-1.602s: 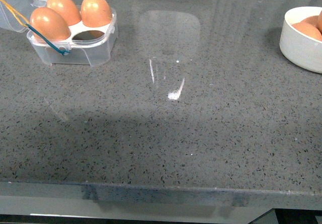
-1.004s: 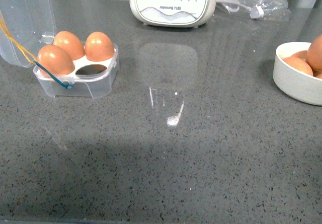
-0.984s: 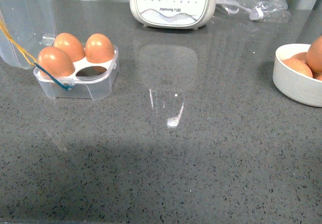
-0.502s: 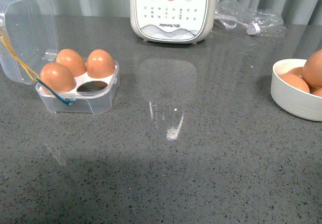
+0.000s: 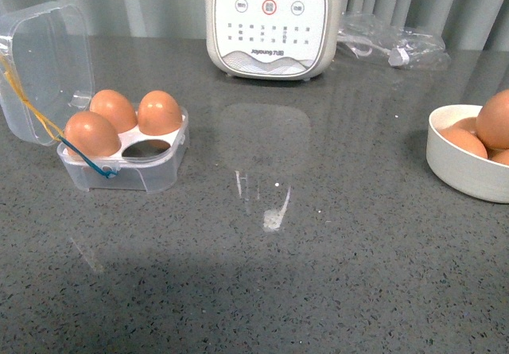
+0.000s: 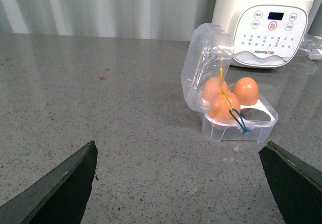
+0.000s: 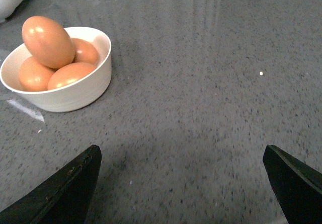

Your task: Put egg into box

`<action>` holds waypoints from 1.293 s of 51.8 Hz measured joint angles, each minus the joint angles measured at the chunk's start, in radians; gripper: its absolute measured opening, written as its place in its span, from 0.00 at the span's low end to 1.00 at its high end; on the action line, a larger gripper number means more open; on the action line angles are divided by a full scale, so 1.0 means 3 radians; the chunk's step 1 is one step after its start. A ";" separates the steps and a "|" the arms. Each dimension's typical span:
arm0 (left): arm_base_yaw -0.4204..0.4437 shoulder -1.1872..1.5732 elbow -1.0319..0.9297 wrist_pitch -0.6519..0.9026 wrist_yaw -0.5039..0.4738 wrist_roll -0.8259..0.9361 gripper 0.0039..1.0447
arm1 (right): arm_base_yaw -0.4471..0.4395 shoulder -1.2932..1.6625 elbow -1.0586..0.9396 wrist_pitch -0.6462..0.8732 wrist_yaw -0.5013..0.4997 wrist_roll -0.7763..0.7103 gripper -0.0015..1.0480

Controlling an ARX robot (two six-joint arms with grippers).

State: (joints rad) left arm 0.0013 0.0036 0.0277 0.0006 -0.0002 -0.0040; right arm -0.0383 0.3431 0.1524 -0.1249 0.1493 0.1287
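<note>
The clear box (image 5: 151,169) stands at the left of the grey counter, lid (image 5: 44,68) open and leaning back. It holds three brown eggs (image 5: 93,134); its near-right hollow (image 5: 145,149) is empty. It also shows in the left wrist view (image 6: 240,127). More brown eggs (image 5: 495,119) lie in a round white bowl (image 5: 461,171) at the right edge, also in the right wrist view (image 7: 48,41). Neither arm shows in the front view. My left gripper (image 6: 183,183) is open and empty over bare counter short of the box. My right gripper (image 7: 183,183) is open and empty, short of the bowl.
A white kitchen appliance (image 5: 270,24) with a button panel stands at the back centre. A crumpled clear plastic bag (image 5: 390,42) lies at the back right. A curtain hangs behind the counter.
The front view has tilted upward: the box, bowl and appliance have slid down in the picture and the counter's front edge has left view. Nothing on the counter has moved.
</note>
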 joint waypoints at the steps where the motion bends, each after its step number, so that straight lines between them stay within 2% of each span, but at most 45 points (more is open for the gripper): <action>1: 0.0000 0.0000 0.0000 0.0000 0.0000 -0.0001 0.94 | -0.0067 0.0247 0.0057 0.0182 -0.0070 -0.0088 0.93; 9: 0.0000 0.0000 0.0000 0.0000 -0.0001 -0.0001 0.94 | -0.0258 0.1245 0.0351 0.0913 -0.0604 -0.0417 0.93; 14: 0.0000 0.0000 0.0000 0.0000 -0.0001 0.0000 0.94 | -0.0264 0.1840 0.0493 0.1305 -0.0759 -0.0566 0.93; 21: 0.0000 0.0000 0.0000 0.0000 -0.0001 -0.0001 0.94 | -0.0202 0.2260 0.0649 0.1535 -0.0899 -0.0598 0.93; 31: 0.0000 0.0000 0.0000 0.0000 -0.0001 0.0000 0.94 | -0.0050 0.2547 0.0870 0.1603 -0.1120 -0.0596 0.93; 42: 0.0000 0.0000 0.0000 0.0000 -0.0001 -0.0001 0.94 | 0.0114 0.2785 0.1081 0.1619 -0.1114 -0.0664 0.93; 67: 0.0000 0.0000 0.0000 0.0000 -0.0001 0.0000 0.94 | 0.0239 0.3437 0.1539 0.1661 -0.1064 -0.0861 0.93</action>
State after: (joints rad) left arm 0.0013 0.0036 0.0277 0.0006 -0.0006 -0.0040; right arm 0.0334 1.3743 0.6140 0.3733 -0.1699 -0.1295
